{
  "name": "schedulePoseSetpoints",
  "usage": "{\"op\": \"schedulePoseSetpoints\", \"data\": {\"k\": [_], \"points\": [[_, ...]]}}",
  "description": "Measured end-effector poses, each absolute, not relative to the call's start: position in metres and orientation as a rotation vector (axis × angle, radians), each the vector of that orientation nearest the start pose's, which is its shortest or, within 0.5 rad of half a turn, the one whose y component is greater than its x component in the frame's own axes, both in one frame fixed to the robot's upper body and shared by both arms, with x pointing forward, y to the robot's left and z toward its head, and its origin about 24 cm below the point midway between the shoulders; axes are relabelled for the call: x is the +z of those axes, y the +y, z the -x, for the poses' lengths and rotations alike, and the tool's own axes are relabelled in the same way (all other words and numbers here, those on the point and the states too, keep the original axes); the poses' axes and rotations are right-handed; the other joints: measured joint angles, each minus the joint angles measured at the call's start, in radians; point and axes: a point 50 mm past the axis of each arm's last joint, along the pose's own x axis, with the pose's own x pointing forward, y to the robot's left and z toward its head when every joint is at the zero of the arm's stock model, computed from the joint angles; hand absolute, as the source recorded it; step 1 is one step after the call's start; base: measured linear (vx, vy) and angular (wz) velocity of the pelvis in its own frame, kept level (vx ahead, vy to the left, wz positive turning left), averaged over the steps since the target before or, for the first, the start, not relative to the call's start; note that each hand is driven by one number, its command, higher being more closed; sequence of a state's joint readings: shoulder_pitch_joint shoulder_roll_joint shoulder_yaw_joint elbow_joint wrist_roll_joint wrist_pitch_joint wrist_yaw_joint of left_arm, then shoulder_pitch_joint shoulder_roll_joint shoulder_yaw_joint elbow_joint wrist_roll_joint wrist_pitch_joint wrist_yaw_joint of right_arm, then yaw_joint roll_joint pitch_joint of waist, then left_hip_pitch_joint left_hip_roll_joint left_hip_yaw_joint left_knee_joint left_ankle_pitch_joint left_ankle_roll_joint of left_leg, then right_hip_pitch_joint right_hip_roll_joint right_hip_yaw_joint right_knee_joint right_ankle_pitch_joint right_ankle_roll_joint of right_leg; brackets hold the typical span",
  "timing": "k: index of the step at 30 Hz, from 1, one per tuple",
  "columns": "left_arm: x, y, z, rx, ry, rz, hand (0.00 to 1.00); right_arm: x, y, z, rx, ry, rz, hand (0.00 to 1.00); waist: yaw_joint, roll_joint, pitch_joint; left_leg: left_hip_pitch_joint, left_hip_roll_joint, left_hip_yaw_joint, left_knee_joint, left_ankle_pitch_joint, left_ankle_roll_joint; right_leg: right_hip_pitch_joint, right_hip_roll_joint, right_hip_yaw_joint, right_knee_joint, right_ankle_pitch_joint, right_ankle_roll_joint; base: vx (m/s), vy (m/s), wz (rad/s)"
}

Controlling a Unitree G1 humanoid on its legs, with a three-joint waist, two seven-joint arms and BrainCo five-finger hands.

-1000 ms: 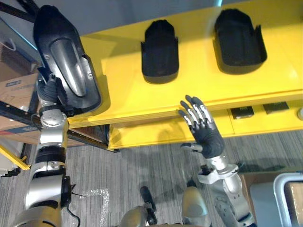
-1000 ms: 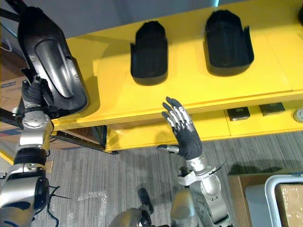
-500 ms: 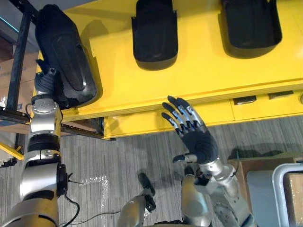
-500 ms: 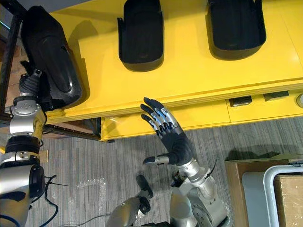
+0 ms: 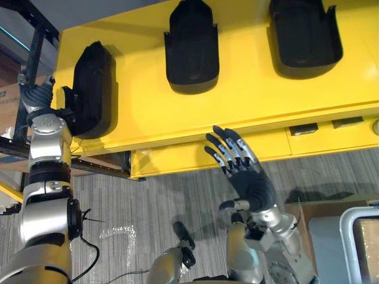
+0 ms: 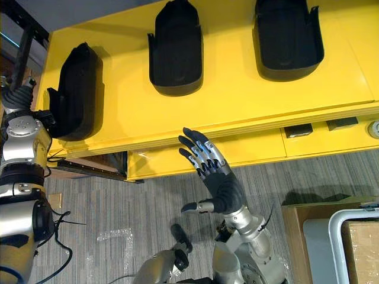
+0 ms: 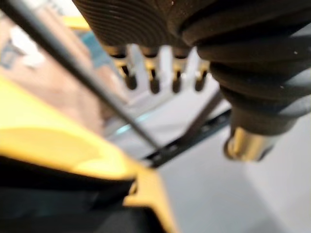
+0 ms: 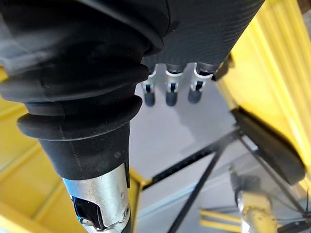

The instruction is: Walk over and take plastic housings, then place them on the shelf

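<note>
- On the yellow shelf (image 5: 249,100), three black plastic housings lie apart in a row: one at the 9 o'clock end (image 5: 95,89), one near 12 o'clock (image 5: 191,47) and one toward 2 o'clock (image 5: 303,38).
- At 9 o'clock of the end housing, the left hand (image 5: 35,94) sits just beside it, fingers (image 7: 153,80) straight and holding nothing.
- Toward 6 o'clock, below the shelf's front edge, the right hand (image 5: 251,186) is raised empty over the grey floor (image 5: 166,201), fingers spread.
</note>
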State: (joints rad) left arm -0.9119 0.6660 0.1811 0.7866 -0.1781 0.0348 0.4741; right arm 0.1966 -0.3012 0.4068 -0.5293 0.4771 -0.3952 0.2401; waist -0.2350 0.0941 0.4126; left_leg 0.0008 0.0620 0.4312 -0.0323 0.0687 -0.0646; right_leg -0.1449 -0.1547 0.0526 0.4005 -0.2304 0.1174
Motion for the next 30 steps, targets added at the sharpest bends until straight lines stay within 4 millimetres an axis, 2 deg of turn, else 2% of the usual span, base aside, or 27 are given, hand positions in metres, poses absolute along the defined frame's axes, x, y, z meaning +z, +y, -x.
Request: {"op": "schedulePoseSetpoints", "data": {"k": [2,3,4,5,6,8,10,11,12,14,15,17,19,21,22,23,24,26,27,30], "points": [[0.246,0.337,-0.357,0.853,-0.345,-0.190,0.00,0.137,-0.109,-0.175,0.617,-0.613,-0.302,0.00,-0.002,0.000,-0.005,0.002,0.004,-0.009,-0.002,0.000,0.000,0.016,0.005,-0.002,-0.032,0.018,0.002,-0.01,0.004,-0.02],[0.260,0.333,-0.355,0.859,-0.439,-0.210,0.00,0.139,-0.113,-0.179,0.599,-0.640,-0.278,0.00,-0.001,0.001,-0.006,0.006,0.008,-0.010,-0.011,0.000,0.000,0.028,0.012,-0.004,-0.059,0.035,0.002,0.00,0.000,0.00],[0.273,0.324,-0.353,0.849,-0.544,-0.216,0.00,0.140,-0.118,-0.182,0.573,-0.668,-0.246,0.00,0.001,-0.003,-0.009,0.015,0.010,-0.012,-0.018,0.000,0.000,0.048,0.016,-0.008,-0.084,0.047,0.005,0.00,0.000,0.00],[0.277,0.318,-0.352,0.835,-0.589,-0.231,0.00,0.140,-0.120,-0.184,0.564,-0.674,-0.231,0.00,0.001,-0.005,-0.020,0.017,0.009,-0.013,-0.020,0.000,0.000,0.054,0.017,-0.011,-0.093,0.049,0.006,0.01,0.007,0.09],[0.282,0.304,-0.349,0.795,-0.678,-0.243,0.00,0.140,-0.121,-0.186,0.560,-0.679,-0.214,0.00,0.000,-0.006,-0.050,0.023,0.007,-0.016,-0.033,0.004,0.005,0.070,0.021,-0.026,-0.116,0.058,0.008,0.05,0.000,0.10],[0.280,0.276,-0.334,0.693,-0.837,-0.227,0.00,0.142,-0.119,-0.188,0.561,-0.685,-0.220,0.00,0.002,-0.013,-0.100,0.058,0.003,-0.044,-0.046,0.004,0.006,0.131,0.017,-0.051,-0.156,0.062,0.012,0.10,-0.005,0.22],[0.272,0.259,-0.323,0.631,-0.887,-0.202,0.00,0.142,-0.118,-0.189,0.548,-0.687,-0.229,0.00,0.005,-0.018,-0.126,0.074,0.001,-0.064,-0.046,0.004,0.006,0.167,0.014,-0.069,-0.175,0.063,0.012,0.12,-0.018,0.38],[0.247,0.233,-0.293,0.501,-0.944,-0.123,0.00,0.142,-0.117,-0.196,0.506,-0.688,-0.207,0.00,0.028,-0.023,-0.178,0.090,0.001,-0.099,-0.046,0.004,0.005,0.223,0.013,-0.108,-0.203,0.063,0.013,0.11,-0.033,0.51],[0.239,0.225,-0.282,0.461,-0.944,-0.098,0.00,0.142,-0.118,-0.198,0.491,-0.687,-0.200,0.00,0.038,-0.023,-0.193,0.094,0.002,-0.112,-0.046,0.004,0.005,0.234,0.014,-0.124,-0.210,0.063,0.013,0.10,-0.044,0.71],[0.199,0.205,-0.244,0.321,-0.870,-0.038,0.00,0.140,-0.122,-0.213,0.418,-0.654,-0.148,0.00,0.092,-0.028,-0.209,0.105,0.006,-0.167,-0.047,0.004,0.005,0.289,0.020,-0.184,-0.231,0.063,0.013,0.04,-0.043,0.72],[0.188,0.203,-0.237,0.305,-0.827,-0.032,0.00,0.138,-0.123,-0.217,0.399,-0.639,-0.136,0.00,0.106,-0.030,-0.215,0.101,0.007,-0.180,-0.047,0.004,0.005,0.297,0.021,-0.196,-0.237,0.063,0.013,-0.03,-0.027,0.69],[0.140,0.200,-0.221,0.244,-0.599,0.007,0.00,0.132,-0.128,-0.229,0.341,-0.594,-0.088,0.00,0.167,-0.034,-0.217,0.093,0.002,-0.225,-0.047,0.006,0.001,0.330,0.021,-0.247,-0.261,0.063,0.013,-0.07,-0.017,0.64],[0.114,0.198,-0.210,0.233,-0.468,0.025,0.00,0.133,-0.127,-0.232,0.343,-0.591,-0.088,0.00,0.191,-0.035,-0.220,0.072,-0.006,-0.256,-0.049,0.008,0.000,0.334,0.019,-0.277,-0.274,0.065,0.010,-0.10,0.007,0.53],[0.080,0.197,-0.198,0.253,-0.298,0.103,0.00,0.133,-0.124,-0.233,0.350,-0.589,-0.109,0.00,0.215,-0.041,-0.223,0.047,-0.014,-0.285,-0.055,0.021,0.006,0.337,0.017,-0.308,-0.288,0.072,0.006,-0.12,0.031,0.52],[0.054,0.202,-0.188,0.314,-0.166,0.216,0.00,0.129,-0.118,-0.237,0.365,-0.565,-0.154,0.00,0.229,-0.055,-0.232,0.036,-0.019,-0.301,-0.055,0.032,0.006,0.337,0.015,-0.328,-0.289,0.074,0.006,-0.08,0.024,0.43],[0.044,0.205,-0.184,0.336,-0.117,0.242,0.00,0.127,-0.116,-0.238,0.378,-0.548,-0.171,0.00,0.231,-0.061,-0.241,0.031,-0.021,-0.314,-0.055,0.037,0.006,0.337,0.014,-0.335,-0.290,0.075,0.006,-0.07,0.011,0.42],[0.021,0.209,-0.176,0.373,-0.008,0.238,0.00,0.120,-0.110,-0.243,0.411,-0.511,-0.190,0.00,0.242,-0.076,-0.249,0.023,-0.024,-0.329,-0.056,0.044,0.008,0.337,0.014,-0.355,-0.290,0.075,0.005,-0.04,-0.002,0.36],[-0.004,0.212,-0.167,0.399,0.109,0.225,0.00,0.112,-0.101,-0.248,0.452,-0.453,-0.206,0.00,0.255,-0.096,-0.259,0.008,-0.023,-0.344,-0.056,0.053,0.007,0.332,0.018,-0.372,-0.290,0.078,0.001,-0.05,-0.008,0.31],[-0.022,0.212,-0.158,0.409,0.190,0.230,0.00,0.106,-0.093,-0.250,0.482,-0.416,-0.207,0.00,0.273,-0.107,-0.263,-0.006,-0.022,-0.357,-0.056,0.060,0.006,0.322,0.021,-0.382,-0.289,0.080,-0.003,-0.05,-0.013,0.31],[-0.053,0.205,-0.140,0.384,0.341,0.198,0.00,0.090,-0.075,-0.258,0.560,-0.322,-0.189,0.00,0.299,-0.112,-0.258,-0.028,-0.023,-0.380,-0.056,0.073,0.009,0.315,0.025,-0.405,-0.289,0.086,-0.009,-0.07,-0.005,0.24]]}}
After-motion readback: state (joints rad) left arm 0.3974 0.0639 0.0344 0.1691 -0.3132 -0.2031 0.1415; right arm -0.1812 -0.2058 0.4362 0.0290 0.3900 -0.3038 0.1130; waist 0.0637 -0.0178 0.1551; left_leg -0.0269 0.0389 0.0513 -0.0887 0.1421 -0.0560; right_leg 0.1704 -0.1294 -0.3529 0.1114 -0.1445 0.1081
